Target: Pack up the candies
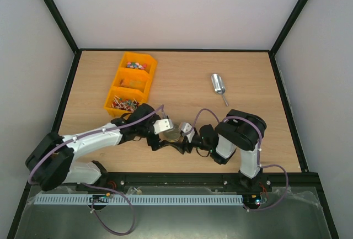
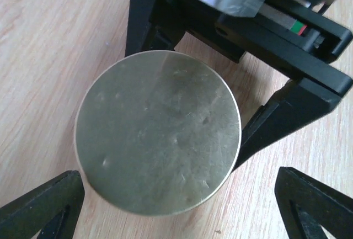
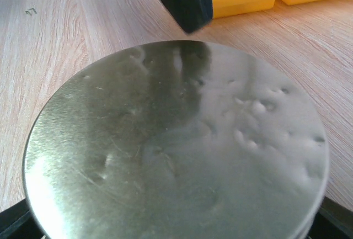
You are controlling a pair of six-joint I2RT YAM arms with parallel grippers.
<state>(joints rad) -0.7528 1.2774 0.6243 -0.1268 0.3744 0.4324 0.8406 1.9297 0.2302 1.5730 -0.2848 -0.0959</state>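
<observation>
While my 2 arms meet over the jar (image 1: pixel 174 134) at the lower middle of the top view, the candies (image 1: pixel 135 65) lie close together in the far compartment of the yellow bin (image 1: pixel 149 79), upper left: tiny bright specks, pink, green and blue. In the left wrist view my left gripper (image 2: pixel 176 208) is spread, its fingers (image 2: pixel 33 208) at the bottom corners, clear of the lid (image 2: pixel 157 132). My right gripper (image 2: pixel 185 108) clamps the jar beneath. In the right wrist view the lid (image 3: pixel 176 145) fills the frame. If I pinch off-centre, the lid could slip or the jar twist loose.
</observation>
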